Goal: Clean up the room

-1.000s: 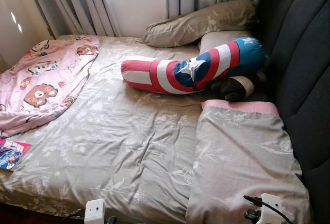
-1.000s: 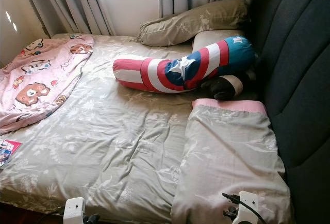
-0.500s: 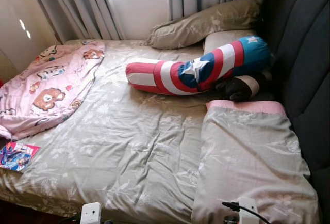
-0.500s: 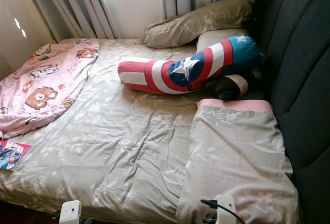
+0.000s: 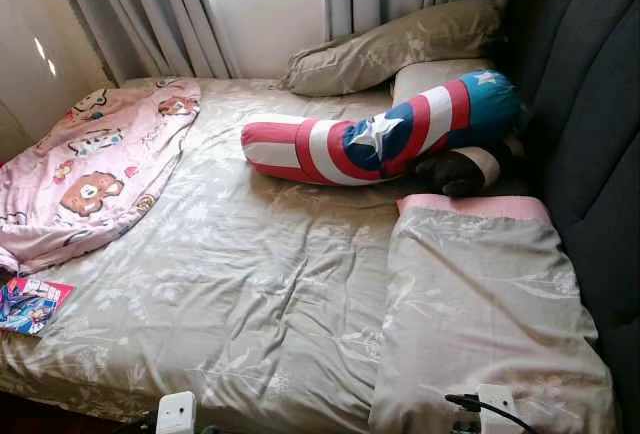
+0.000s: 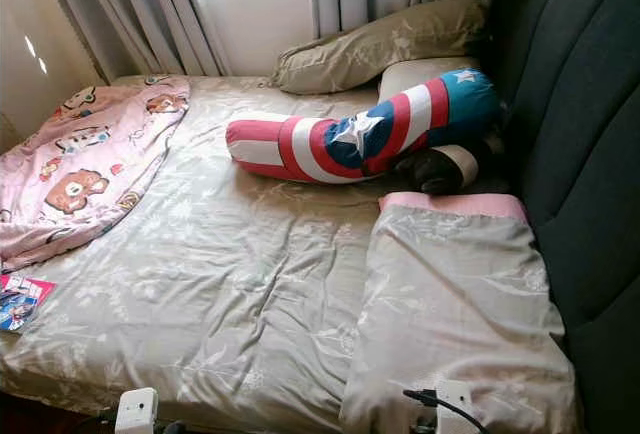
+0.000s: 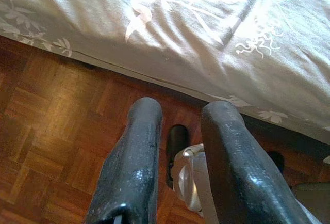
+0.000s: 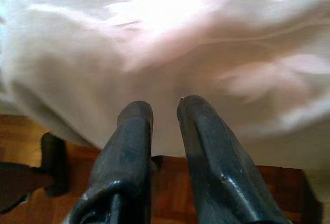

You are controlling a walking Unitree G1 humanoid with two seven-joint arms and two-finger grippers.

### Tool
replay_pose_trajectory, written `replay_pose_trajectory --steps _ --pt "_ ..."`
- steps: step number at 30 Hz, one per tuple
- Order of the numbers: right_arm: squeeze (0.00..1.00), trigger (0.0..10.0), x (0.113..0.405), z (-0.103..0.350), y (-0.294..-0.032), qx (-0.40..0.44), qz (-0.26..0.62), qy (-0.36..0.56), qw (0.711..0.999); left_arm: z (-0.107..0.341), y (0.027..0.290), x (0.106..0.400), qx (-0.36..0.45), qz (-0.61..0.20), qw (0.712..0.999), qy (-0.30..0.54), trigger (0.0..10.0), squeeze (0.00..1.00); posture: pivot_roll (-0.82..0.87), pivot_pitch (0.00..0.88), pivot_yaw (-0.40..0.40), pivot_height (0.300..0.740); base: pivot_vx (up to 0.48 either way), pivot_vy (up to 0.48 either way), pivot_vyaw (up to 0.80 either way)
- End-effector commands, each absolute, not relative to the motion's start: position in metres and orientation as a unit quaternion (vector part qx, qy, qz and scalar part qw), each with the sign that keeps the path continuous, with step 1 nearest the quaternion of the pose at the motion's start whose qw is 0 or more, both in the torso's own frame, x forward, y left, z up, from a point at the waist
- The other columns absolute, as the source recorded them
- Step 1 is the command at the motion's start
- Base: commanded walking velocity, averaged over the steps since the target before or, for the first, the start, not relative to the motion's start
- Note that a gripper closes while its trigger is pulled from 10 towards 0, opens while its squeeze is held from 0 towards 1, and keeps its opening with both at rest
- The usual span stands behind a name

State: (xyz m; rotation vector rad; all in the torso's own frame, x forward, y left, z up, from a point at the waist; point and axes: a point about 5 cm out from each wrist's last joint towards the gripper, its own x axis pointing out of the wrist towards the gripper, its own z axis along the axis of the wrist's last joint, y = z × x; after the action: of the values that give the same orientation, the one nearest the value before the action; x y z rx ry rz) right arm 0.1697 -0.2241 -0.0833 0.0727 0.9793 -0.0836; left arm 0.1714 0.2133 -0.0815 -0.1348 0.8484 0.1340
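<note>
Since 0.5 s ago the camera has shifted slightly; nothing on the bed (image 5: 260,294) has moved. At its left edge lies a magazine (image 5: 28,304), then a pink blanket (image 5: 90,169), a striped bolster (image 5: 375,139) mid-bed, 1 pillow (image 5: 480,304) rightmost. Both arms hang low at its near edge: left gripper (image 7: 178,131) parted, empty, over wood floor (image 7: 46,115); right gripper (image 8: 164,118) slightly parted, empty.

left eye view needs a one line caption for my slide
Unmade bed with a red, white and blue star bolster, a pink bear-print blanket and a grey floral pillow.
</note>
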Motion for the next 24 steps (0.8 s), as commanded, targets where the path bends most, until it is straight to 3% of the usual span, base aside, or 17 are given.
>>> replay_pose_trajectory --steps 1,22,24 --pt "0.0 10.0 0.169 -0.083 -0.225 0.033 -0.045 0.469 0.881 -0.083 0.213 0.169 -0.066 0.07 0.904 0.417 10.0 0.0 -0.03 0.0 0.053 0.74 0.0 0.0 0.0" --pt "0.0 10.0 0.184 -0.075 -0.228 -0.008 -0.019 0.453 0.891 -0.086 0.205 0.166 -0.086 0.089 0.898 0.423 10.0 0.0 -0.02 0.0 0.023 0.74 0.0 0.0 0.0" --pt "0.0 10.0 0.183 -0.075 -0.231 -0.005 -0.022 0.453 0.891 -0.087 0.206 0.165 -0.085 0.09 0.897 0.424 10.0 0.0 -0.02 0.0 0.027 0.74 0.0 0.279 0.7"
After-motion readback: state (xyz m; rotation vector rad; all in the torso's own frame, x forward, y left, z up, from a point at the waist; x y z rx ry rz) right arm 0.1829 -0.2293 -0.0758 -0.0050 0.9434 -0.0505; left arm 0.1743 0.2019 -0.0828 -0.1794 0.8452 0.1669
